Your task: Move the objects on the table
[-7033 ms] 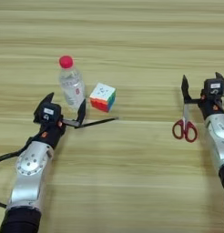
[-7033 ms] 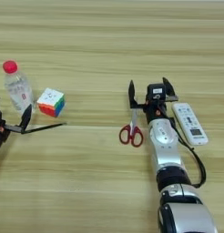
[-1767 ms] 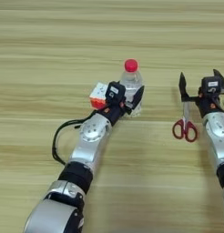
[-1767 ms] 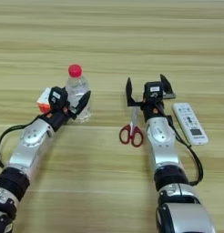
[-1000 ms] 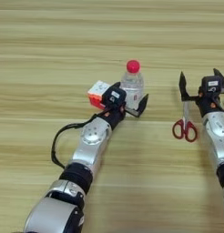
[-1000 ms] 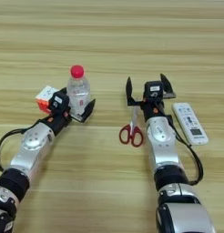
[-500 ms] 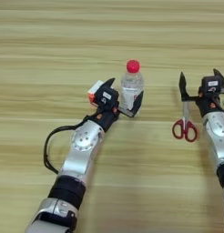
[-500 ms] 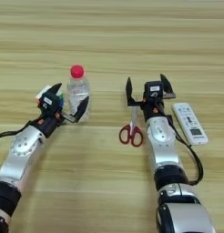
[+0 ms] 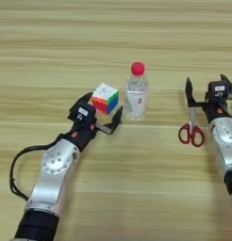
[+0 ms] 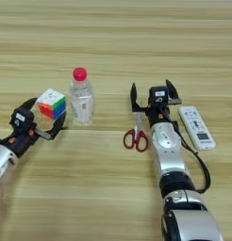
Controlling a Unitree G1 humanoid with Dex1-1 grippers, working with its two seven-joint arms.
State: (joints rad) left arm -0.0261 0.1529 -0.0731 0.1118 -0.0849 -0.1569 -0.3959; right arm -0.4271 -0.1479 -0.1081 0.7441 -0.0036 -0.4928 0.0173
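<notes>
Wide light wooden surface [image 9: 52,42]: pale plank grain, smooth, faint sheen. Small clear plastic bottle [image 9: 136,96]: transparent, glossy; red plastic cap matt. Multicoloured puzzle cube [image 9: 105,98]: shiny plastic faces. Red-handled scissors [image 10: 137,133]: glossy plastic loops, grey metal blades. White plastic remote control [image 10: 196,127]: matt. Arm shells: smooth silvery-grey.

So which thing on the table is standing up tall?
The clear bottle with the red cap. It stands upright, while the puzzle cube, the scissors and the remote sit low or lie flat.

A white remote control [image 10: 196,127] lies flat on the wood, lengthwise and slightly angled.
</notes>
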